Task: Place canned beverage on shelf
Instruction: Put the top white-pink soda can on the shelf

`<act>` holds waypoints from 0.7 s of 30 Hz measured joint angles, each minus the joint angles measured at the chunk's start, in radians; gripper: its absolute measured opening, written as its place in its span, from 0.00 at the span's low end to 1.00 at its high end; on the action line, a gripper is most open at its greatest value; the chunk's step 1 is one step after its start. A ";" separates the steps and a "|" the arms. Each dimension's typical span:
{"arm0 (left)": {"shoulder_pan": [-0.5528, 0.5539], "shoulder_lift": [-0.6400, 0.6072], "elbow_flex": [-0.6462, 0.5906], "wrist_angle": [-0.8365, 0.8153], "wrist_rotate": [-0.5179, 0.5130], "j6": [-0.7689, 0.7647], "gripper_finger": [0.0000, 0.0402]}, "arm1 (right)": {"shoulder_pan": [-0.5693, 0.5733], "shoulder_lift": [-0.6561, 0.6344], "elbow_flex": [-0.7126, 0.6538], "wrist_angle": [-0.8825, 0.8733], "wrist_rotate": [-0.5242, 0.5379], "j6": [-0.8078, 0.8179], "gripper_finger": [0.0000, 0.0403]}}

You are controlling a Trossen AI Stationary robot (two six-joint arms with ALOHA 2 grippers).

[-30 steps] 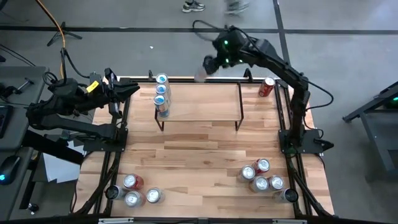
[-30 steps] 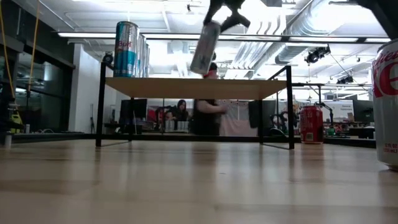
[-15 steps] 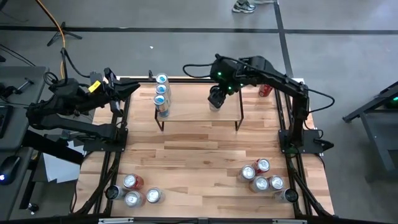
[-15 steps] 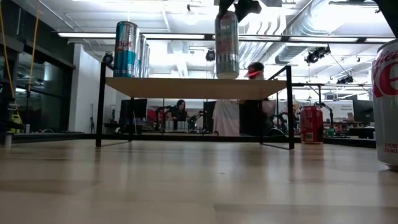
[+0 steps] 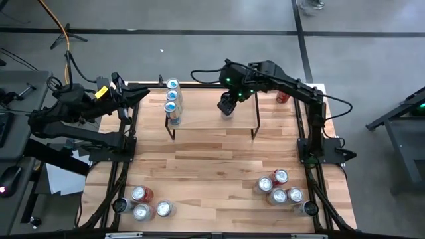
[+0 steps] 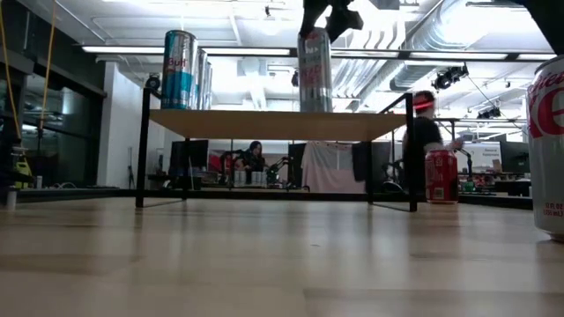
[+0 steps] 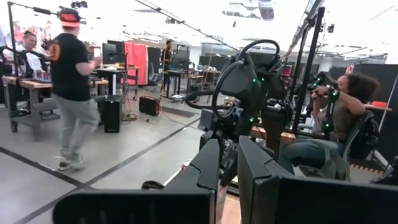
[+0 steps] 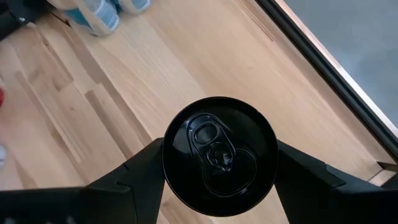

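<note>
Right gripper (image 5: 228, 106) sits over the shelf (image 5: 199, 119), toward its right half, fingers (image 8: 134, 168) part open and clamped on both sides of a silver can (image 6: 315, 70). Low view shows the can upright, its base at the shelf's plank top; cannot tell if it fully rests there or sits a hair above. Right wrist view looks straight down on the can's dark lid with pull tab, 1 finger on each side, light wood below.

3 blue-and-silver cans (image 5: 172, 101) stand in a row at the shelf's left end, well apart from the held can. A red can (image 5: 283, 97) stands on the worktop (image 5: 212, 172) to the right of the shelf, partly hidden by the right arm. 4 cans (image 5: 144, 204) are grouped at the worktop's front left and a cluster of cans (image 5: 280, 187) at the front right.

Left gripper (image 5: 136, 97) waits at the worktop's back left corner, fingers (image 7: 211, 168) closed, holding nothing.

A person in a dark shirt (image 7: 71, 93) stands on the floor beyond the worktop; another person (image 7: 339, 118) sits nearby.
</note>
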State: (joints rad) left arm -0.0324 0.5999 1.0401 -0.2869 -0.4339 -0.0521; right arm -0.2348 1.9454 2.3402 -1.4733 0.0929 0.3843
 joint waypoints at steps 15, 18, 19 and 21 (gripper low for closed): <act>0.000 0.000 0.000 0.000 0.000 0.000 0.00 | 0.000 0.000 0.002 0.063 -0.049 -0.024 0.76; 0.000 0.000 0.000 0.000 0.001 0.001 0.00 | 0.000 -0.015 0.002 0.081 -0.049 -0.070 0.77; 0.000 0.000 0.000 -0.001 0.001 0.001 0.00 | 0.000 -0.025 0.002 0.081 -0.047 -0.084 0.77; 0.000 -0.001 0.000 -0.001 0.001 0.001 0.00 | 0.000 -0.049 0.002 0.082 -0.041 -0.112 0.77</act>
State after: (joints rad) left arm -0.0325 0.5991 1.0405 -0.2874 -0.4334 -0.0512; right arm -0.2344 1.8960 2.3417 -1.3918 0.0514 0.2724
